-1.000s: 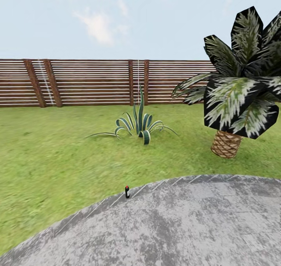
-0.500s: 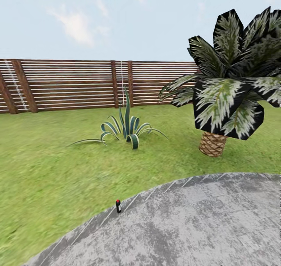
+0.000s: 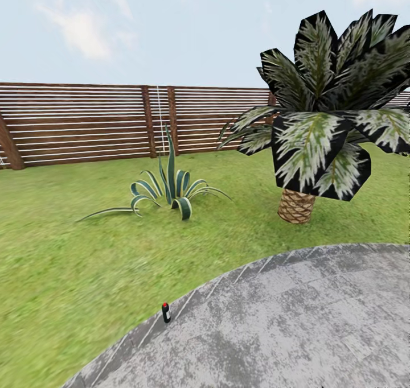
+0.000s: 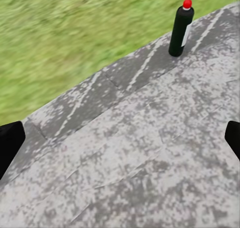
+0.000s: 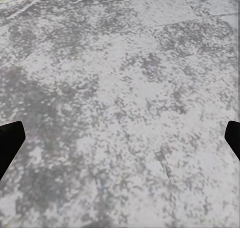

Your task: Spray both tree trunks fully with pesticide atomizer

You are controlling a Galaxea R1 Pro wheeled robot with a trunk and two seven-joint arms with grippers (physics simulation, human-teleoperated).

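The pesticide atomizer, a tiny black bottle with a white band and a red tip, stands upright on the curved edge of the grey stone paving, where it meets the garden lawn. In the left wrist view the atomizer stands ahead of my left gripper, well beyond the fingertips; the fingers are spread wide and open with nothing between them. My right gripper hangs open over bare paving. A palm tree and its trunk are in view at the right.
A spiky striped-leaf plant grows on the lawn beyond the atomizer. A short palm tree with a woven brown trunk and broad dark leaves stands at the right. A brown slat fence closes the back.
The whole head view has shifted: fence, plants and atomizer all slide left, and the atomizer sits lower in the picture. That is the camera moving; nothing on the ground has moved.
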